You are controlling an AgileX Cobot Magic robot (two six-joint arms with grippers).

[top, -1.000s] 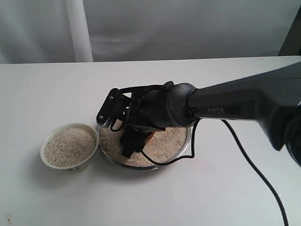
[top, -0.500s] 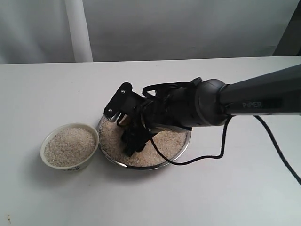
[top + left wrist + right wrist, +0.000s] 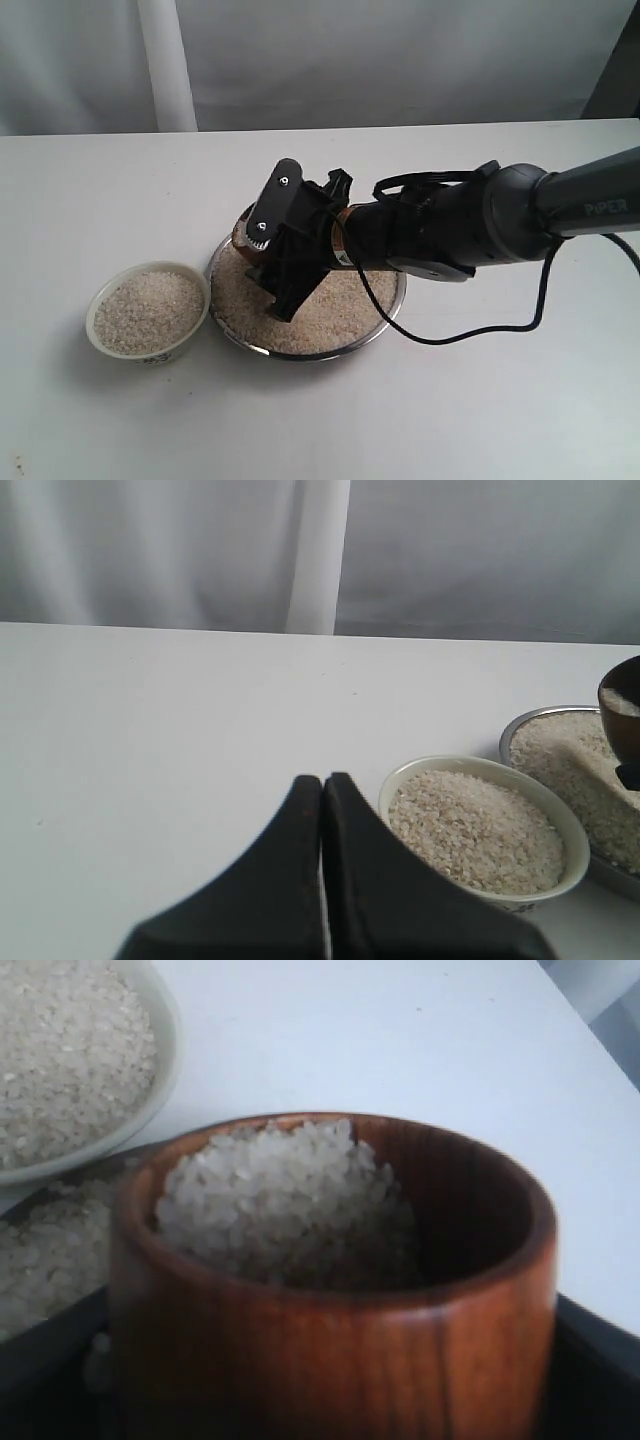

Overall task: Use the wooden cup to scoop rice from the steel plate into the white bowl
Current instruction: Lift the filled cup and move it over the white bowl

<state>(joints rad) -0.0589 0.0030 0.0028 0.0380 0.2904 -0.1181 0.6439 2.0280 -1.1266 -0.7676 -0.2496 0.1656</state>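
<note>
Bringing a full cup up out of the plate

Over the steel plate [image 3: 396, 300], near the white bowl [image 3: 100, 298], my right gripper [image 3: 272, 262] is clasping the wooden cup [image 3: 330, 1360]. A second ago it was digging low mid-plate; now it is riding upright, loaded with rice [image 3: 285, 1200] and ready for pouring. My left gripper [image 3: 322, 810] is resting clenched and empty.

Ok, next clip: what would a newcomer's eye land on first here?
The black right gripper hangs over the wide shiny steel plate, holding a glossy reddish-brown wooden cup loaded with pale rice grains. Just left of the plate in the exterior view, the small cream-white bowl sits nearly full of the same grains.
</note>
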